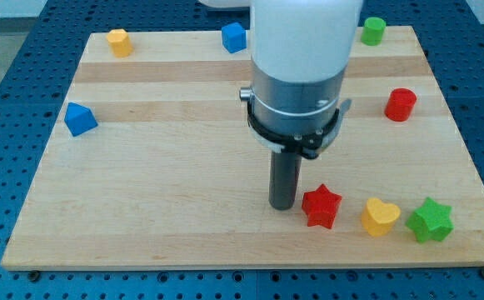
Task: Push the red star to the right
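The red star [321, 206] lies on the wooden board [158, 200] near the view's bottom, right of centre. My tip [283, 205] stands on the board just left of the red star, very close to it or touching its left side. A yellow heart [380, 217] lies right of the star, and a green star [431, 220] lies right of the heart.
A red cylinder [401, 104] sits at the view's right. A green cylinder [373, 31] is at the top right. A blue cube [234, 37] and a yellow block [120, 42] sit along the top. A blue block [80, 119] is at the left.
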### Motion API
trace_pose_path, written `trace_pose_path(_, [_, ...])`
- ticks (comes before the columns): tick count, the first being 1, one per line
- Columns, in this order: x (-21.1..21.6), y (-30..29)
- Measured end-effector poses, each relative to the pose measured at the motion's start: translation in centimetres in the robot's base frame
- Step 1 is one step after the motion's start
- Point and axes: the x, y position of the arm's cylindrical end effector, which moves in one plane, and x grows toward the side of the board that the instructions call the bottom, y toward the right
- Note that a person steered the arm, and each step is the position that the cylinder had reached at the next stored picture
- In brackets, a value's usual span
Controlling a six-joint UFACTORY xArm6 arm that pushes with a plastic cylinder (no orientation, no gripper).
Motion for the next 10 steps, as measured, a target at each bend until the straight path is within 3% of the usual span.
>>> trace_pose_path(1, [-1.3, 0.0])
trace_pose_path(6, [0.8, 3.0])
trace_pose_path(10, [-0.1, 9.4])
